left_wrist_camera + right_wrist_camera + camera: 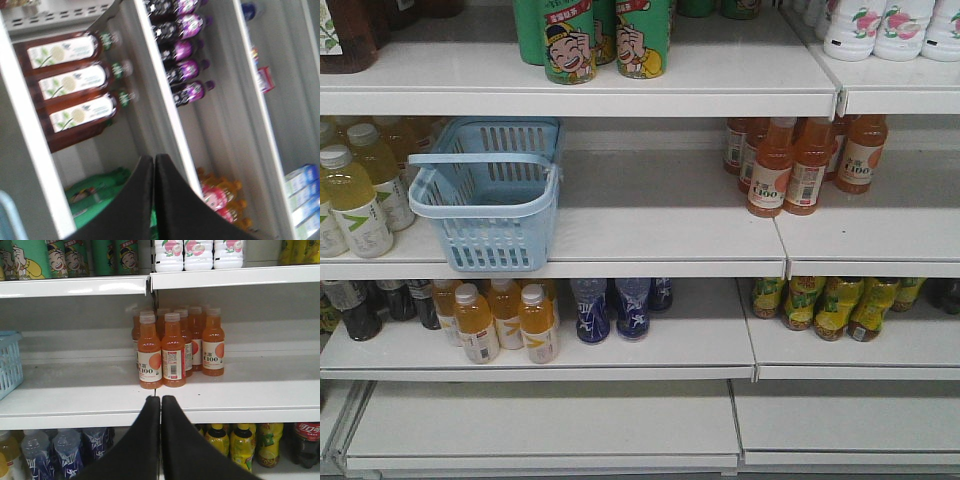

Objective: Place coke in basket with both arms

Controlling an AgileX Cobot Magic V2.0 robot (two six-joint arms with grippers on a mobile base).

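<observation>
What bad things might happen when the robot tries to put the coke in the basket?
1. The basket sits right at the shelf's front edge, so a bump might push it off.
2. The coke bottle stands close beside yellow bottles on the lower shelf; reaching in might tip them.
3. The right gripper is shut and faces orange bottles near the shelf edge, so moving forward might knock them down.

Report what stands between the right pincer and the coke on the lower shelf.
The coke sits one shelf down, far right, beside yellow bottles. The shut right pincer points at the orange bottles above, so the middle shelf's front edge lies between them. Nothing visible stands in front of the coke.
</observation>
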